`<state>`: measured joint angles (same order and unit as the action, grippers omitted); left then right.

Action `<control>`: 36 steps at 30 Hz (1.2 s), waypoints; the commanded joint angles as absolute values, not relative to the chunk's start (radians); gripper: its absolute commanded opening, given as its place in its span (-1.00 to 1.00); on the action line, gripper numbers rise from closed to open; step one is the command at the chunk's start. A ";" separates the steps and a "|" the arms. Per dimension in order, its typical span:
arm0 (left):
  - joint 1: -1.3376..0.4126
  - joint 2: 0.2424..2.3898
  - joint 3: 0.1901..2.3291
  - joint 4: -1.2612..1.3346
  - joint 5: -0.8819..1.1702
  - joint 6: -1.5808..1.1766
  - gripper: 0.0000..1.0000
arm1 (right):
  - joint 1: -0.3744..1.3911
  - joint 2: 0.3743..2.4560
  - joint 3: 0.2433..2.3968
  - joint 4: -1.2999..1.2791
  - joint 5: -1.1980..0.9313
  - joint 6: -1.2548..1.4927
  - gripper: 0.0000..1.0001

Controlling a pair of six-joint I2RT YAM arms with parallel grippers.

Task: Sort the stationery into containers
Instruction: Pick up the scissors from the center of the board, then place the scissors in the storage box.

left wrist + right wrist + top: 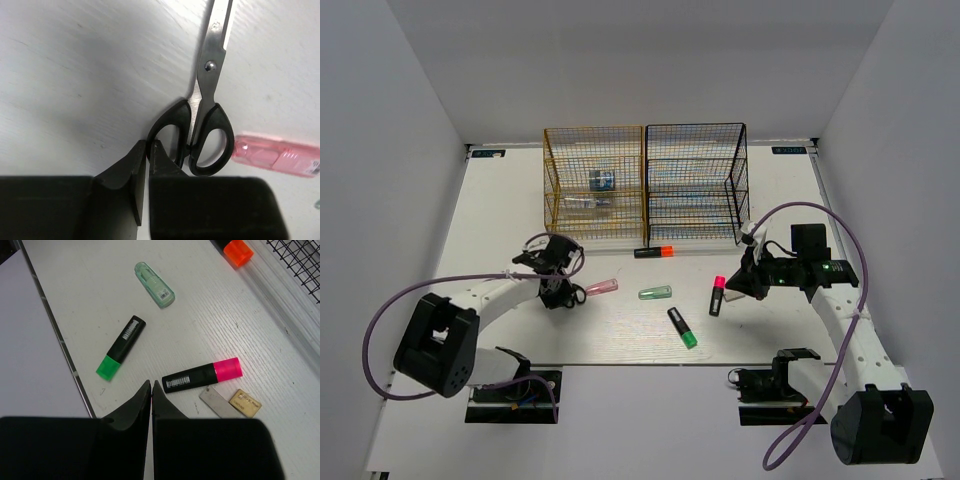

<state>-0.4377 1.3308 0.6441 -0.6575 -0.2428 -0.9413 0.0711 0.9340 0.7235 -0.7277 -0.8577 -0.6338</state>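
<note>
Black-handled scissors (207, 120) lie on the table by a pink capsule (277, 155). My left gripper (148, 145) is shut, its tips touching the left handle loop; it shows in the top view (558, 288). My right gripper (151, 385) is shut and empty, near a pink-capped highlighter (202, 375) and a beige eraser (246, 402). A green-capped highlighter (121, 346), a green capsule (155, 285) and an orange-capped highlighter (237, 251) lie farther off. The gold rack (560, 190) holds a blue tape roll (603, 181). The black rack (738, 185) stands beside it.
A small grey metal strip (216, 401) lies against the eraser. The table's near edge (60, 340) runs in front of the green-capped highlighter. The orange-capped highlighter (656, 251) lies right in front of the two racks. White walls close in the table on three sides.
</note>
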 commanded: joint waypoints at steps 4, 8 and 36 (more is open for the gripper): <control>-0.561 1.195 0.670 -0.756 -0.306 -0.965 -1.00 | 0.064 0.919 0.724 -0.704 -0.871 -0.627 -0.91; -0.626 1.109 0.721 -0.816 -0.354 -0.974 -1.00 | 0.066 0.916 0.723 -0.701 -0.870 -0.626 -0.91; -0.635 1.285 1.107 -0.298 -0.451 -0.833 -1.00 | 0.063 0.910 0.719 -0.703 -0.877 -0.629 -0.91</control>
